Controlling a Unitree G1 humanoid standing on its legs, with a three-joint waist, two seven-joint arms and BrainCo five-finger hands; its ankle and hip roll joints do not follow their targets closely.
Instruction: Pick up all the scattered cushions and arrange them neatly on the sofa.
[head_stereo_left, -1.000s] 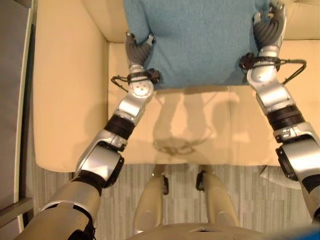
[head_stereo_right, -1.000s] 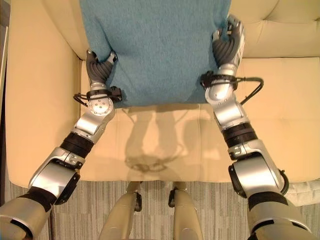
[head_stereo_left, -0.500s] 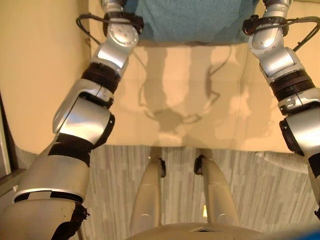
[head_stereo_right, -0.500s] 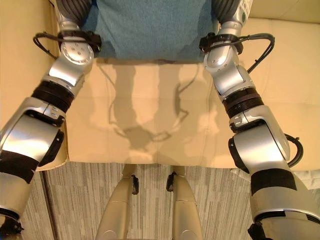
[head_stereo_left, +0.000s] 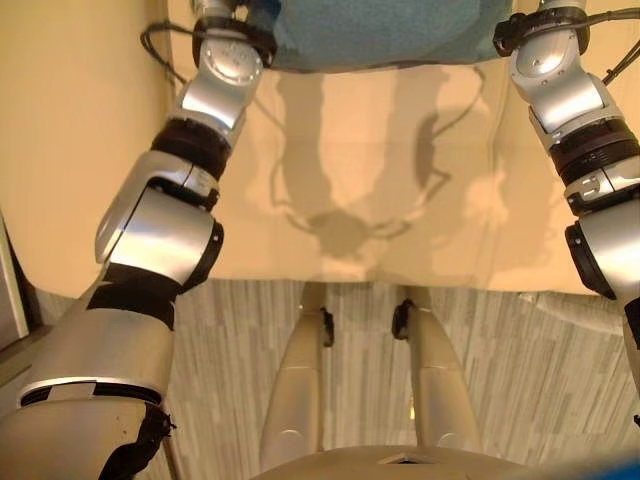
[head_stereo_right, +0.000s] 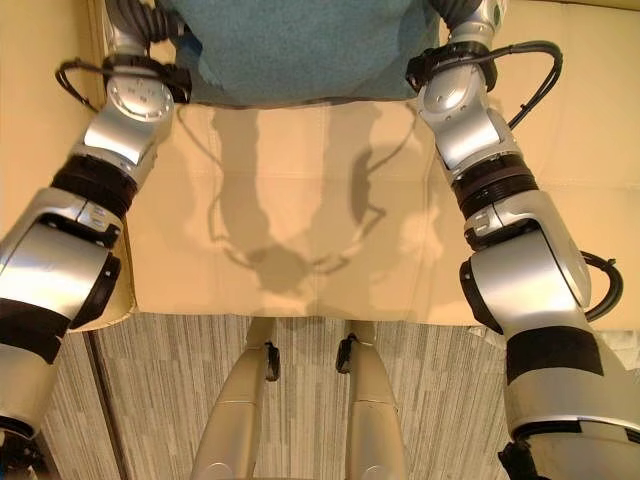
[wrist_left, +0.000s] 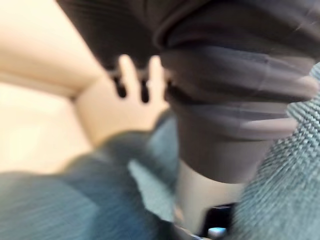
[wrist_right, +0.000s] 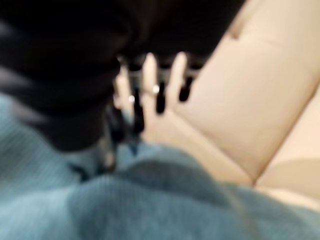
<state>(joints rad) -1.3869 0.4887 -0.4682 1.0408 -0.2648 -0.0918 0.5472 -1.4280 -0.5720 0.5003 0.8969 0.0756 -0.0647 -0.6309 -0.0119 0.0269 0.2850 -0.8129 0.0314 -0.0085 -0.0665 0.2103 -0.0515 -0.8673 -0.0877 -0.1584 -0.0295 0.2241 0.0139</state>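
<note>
Cream sofa (head_stereo_left: 380, 150), grey striped floor (head_stereo_left: 500, 370)

Cloth, leather and wood grain under my arms

My cushion (head_stereo_right: 300, 45) is teal knitted cloth, rough and matt; the sofa (head_stereo_left: 380, 170) looks smooth cream leather; the floor (head_stereo_right: 420, 400) shows streaked grey wood grain.

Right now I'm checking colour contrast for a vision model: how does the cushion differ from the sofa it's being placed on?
The cushion is teal with a coarse knitted weave; the sofa is cream and smooth. The cushion rests between the two arms toward the sofa's back, with the left hand and right hand at its sides, while the sofa lies flat beneath, its bare seat showing in front of the cushion. Both look soft and upholstered.
</note>
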